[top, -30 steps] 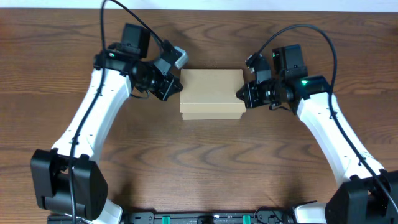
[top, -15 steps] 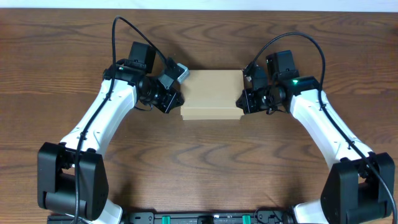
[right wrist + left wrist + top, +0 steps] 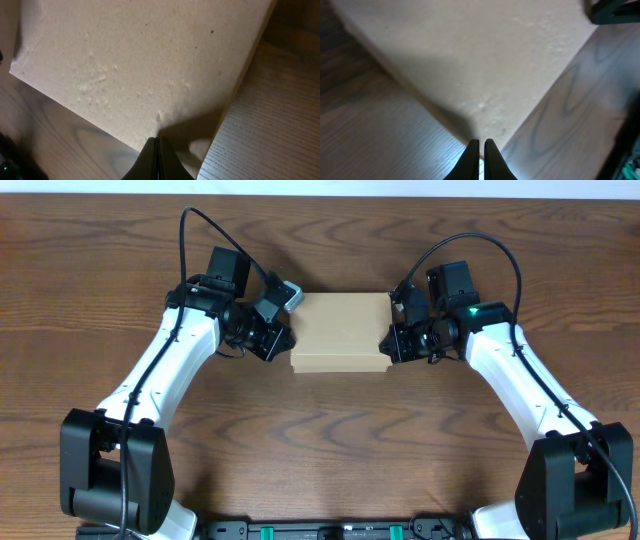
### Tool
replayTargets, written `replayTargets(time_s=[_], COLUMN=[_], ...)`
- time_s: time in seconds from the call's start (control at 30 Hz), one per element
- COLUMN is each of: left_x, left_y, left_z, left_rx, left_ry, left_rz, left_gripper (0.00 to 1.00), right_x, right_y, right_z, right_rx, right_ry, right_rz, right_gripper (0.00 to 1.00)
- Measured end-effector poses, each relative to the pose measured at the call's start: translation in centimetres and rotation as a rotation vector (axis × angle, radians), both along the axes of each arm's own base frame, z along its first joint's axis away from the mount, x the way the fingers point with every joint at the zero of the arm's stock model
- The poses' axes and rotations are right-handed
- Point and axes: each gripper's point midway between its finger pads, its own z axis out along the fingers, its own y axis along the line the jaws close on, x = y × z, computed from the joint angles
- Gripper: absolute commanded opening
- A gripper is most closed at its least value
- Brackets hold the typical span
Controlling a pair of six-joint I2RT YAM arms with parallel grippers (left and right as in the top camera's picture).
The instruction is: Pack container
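Both arms have come down lower since a second ago; over the last half second, hardly any shift. Count: one box, two arms, two tools, two fingers on each. Box is plain tan cardboard, closed, flat top up, sitting at mid-table (image 3: 340, 445) slightly toward the far edge, long side across. Left tool (image 3: 286, 340) is at the box's left end near its front corner; right tool (image 3: 389, 343) is at the right end near the other front corner. The box lies between them, each tool touching or just beside it; contact cannot be told. Left wrist view: fingers (image 3: 472, 150) clenched to a thin slit, nothing seen between them, tips over the box corner. Right wrist view: fingers (image 3: 152, 150) pressed fully together, tips at the box edge, wood grain beside.
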Motion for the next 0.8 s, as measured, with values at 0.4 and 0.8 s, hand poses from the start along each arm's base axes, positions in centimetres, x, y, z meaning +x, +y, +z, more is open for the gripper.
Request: replayTargets(time_s=[0.4,0.8], left_x=[-1.2,-0.6], left_y=[-2.0,-2.0], left_z=[-0.7,-2.1], left_rx=[0.068,0.097], left_ry=[-0.022,-0.059], left_rz=[-0.055,-0.006], left_gripper=[0.06,0.06], right_x=[0.0,-0.1], right_y=[0.0,-0.1], right_z=[0.0,-0.4], right_rx=[0.000,-0.007], right_ry=[0.000,0.009], right_rz=[0.000,-0.001], right_gripper=[0.02,0.02])
